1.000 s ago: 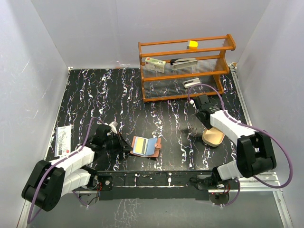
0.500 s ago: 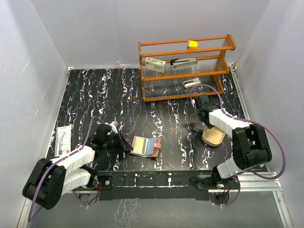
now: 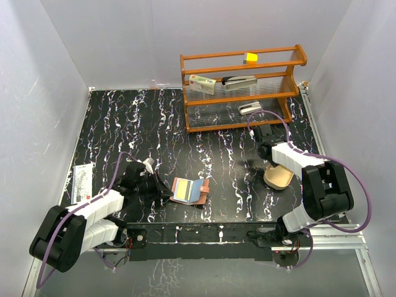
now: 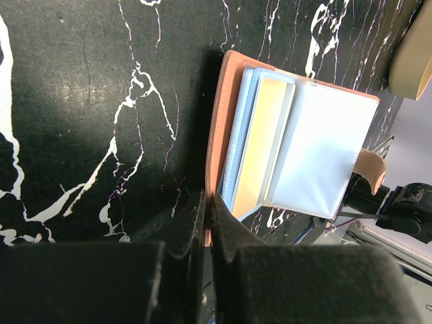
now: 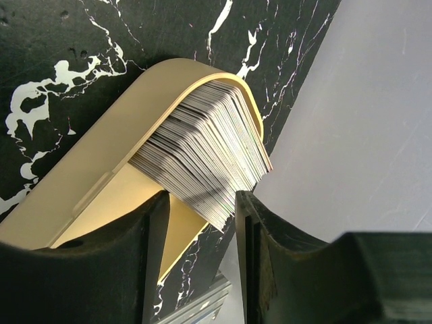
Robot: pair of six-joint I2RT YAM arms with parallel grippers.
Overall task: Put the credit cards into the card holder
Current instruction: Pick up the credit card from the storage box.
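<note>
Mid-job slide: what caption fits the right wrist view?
Right fingers straddle a corner of the card stack lying in the tan tray.

Black white-veined tabletop (image 3: 136, 130): orange wooden rack (image 3: 184, 93) stands far right, small yellow block (image 3: 250, 58) on its top shelf. White printed packet (image 3: 82, 183) lies at the near-left edge. Tan oval plastic tray (image 3: 278, 178) lies near right.

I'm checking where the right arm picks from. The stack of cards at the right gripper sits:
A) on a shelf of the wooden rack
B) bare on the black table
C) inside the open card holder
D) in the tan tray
D: the right wrist view shows the fanned stack of cards leaning inside the tan tray, with the right gripper straddling its near corner.
</note>
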